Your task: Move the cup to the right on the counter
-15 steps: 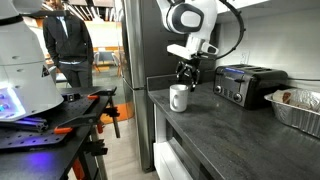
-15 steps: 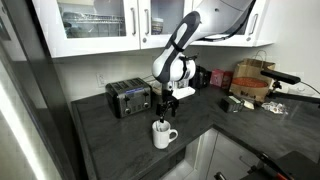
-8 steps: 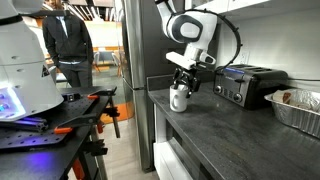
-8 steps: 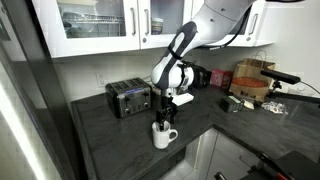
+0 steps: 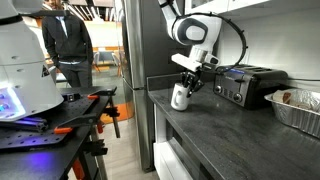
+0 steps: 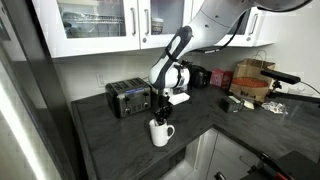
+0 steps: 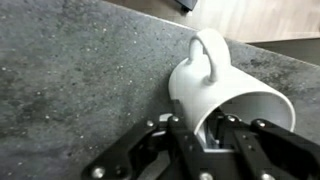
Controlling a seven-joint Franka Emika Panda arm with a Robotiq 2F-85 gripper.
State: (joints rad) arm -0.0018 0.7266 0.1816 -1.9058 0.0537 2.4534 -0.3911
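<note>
The cup (image 5: 180,97) (image 6: 159,132) is a small white mug near the end of the dark grey counter (image 5: 230,130) (image 6: 110,140). It leans slightly in an exterior view. My gripper (image 5: 186,88) (image 6: 158,118) comes down onto its rim. In the wrist view the cup (image 7: 225,90) has its handle pointing away. My gripper (image 7: 205,135) is closing on the cup's wall, one finger outside and one inside the mouth.
A black toaster (image 5: 250,84) (image 6: 128,98) stands just behind the cup. A foil tray (image 5: 298,108) lies further along the counter, and boxes (image 6: 250,80) sit in the corner. A black workbench with orange clamps (image 5: 50,125) stands across a gap from the counter.
My gripper came down over the cup's rim and began to close on the wall. The cup now leans a little.
</note>
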